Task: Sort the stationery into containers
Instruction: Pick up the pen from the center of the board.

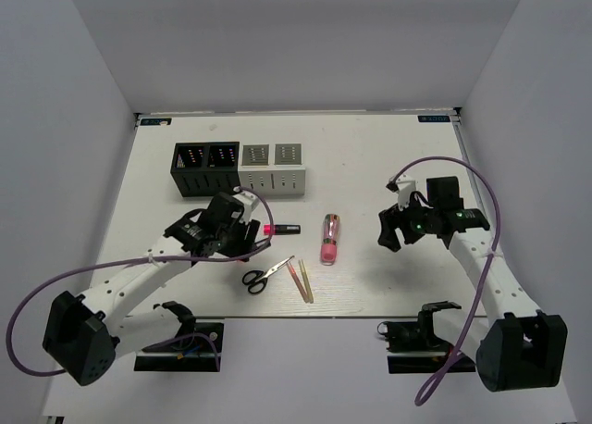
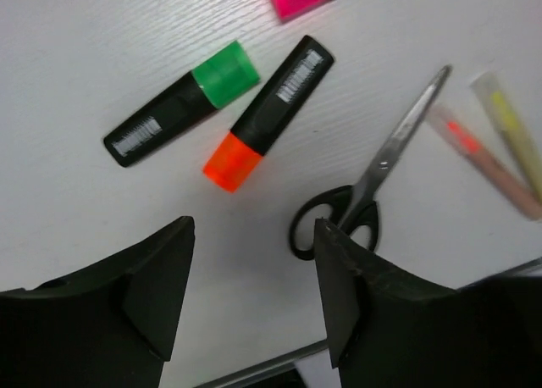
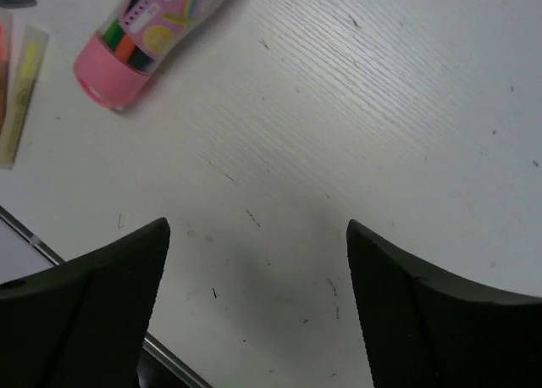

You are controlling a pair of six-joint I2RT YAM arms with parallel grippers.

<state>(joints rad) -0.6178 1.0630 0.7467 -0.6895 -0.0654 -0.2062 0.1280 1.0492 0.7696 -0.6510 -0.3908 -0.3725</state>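
Two white labels unreadable: green-cap marker (image 2: pixel 182 104), orange-cap marker (image 2: pixel 269 113); left tool (image 2: pixel 254 229), right tool (image 3: pixel 258 227) spread, empty.

Shiny metal scissors (image 2: pixel 383 163) (plastic handles, perhaps)

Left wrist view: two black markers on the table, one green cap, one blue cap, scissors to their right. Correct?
One thing is off: the second cap is orange, not blue. The left wrist view shows the orange-capped marker beside the green-capped marker, both black-bodied and lying on the table, with the scissors to their right.
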